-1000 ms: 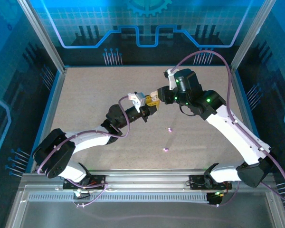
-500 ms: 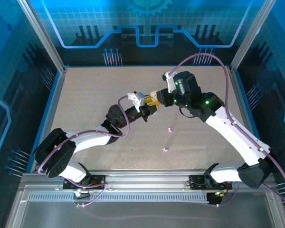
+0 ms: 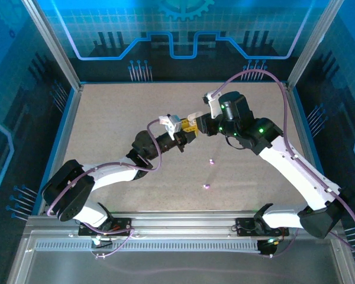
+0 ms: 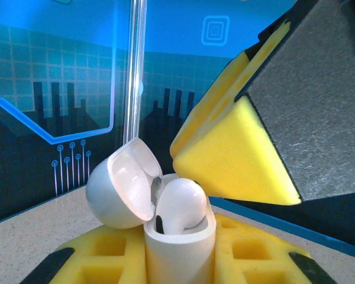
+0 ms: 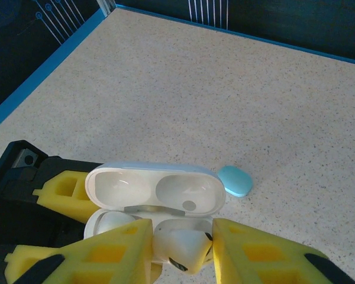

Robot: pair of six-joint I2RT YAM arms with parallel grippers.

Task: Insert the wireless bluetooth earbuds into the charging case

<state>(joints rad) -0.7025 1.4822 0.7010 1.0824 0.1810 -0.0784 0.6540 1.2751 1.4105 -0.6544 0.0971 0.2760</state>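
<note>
Nearest on the tabletop (image 3: 106, 112), right of centre, a purple earbud (image 3: 206, 186) lying loose. A little farther, a second purple earbud (image 3: 211, 161), lying apart from the first.

Beyond those, at mid-tabletop, both arms meeting tip to tip above the surface. Left jaws closed on the case (image 4: 178, 260), yellow pads (image 4: 106, 248) pressing its two sides. Body held upright, lid (image 4: 121, 189) swung open and tipped back.

Seated in the open body, a white earbud (image 4: 180, 204), rounded head up and standing above the rim. Right jaws reaching in from the right, narrowly parted and opening, clear of that white earbud. One yellow pad to each side of it in the right wrist view.

Down on the tabletop, a light blue rounded thing, seen just beside the lid's corner from the right wrist. Cannot tell whether touching the lid or lying below it.

Farther still, speckled tabletop running out to a blue border (image 5: 47, 65) and dark wall panels (image 5: 296, 23).
</note>
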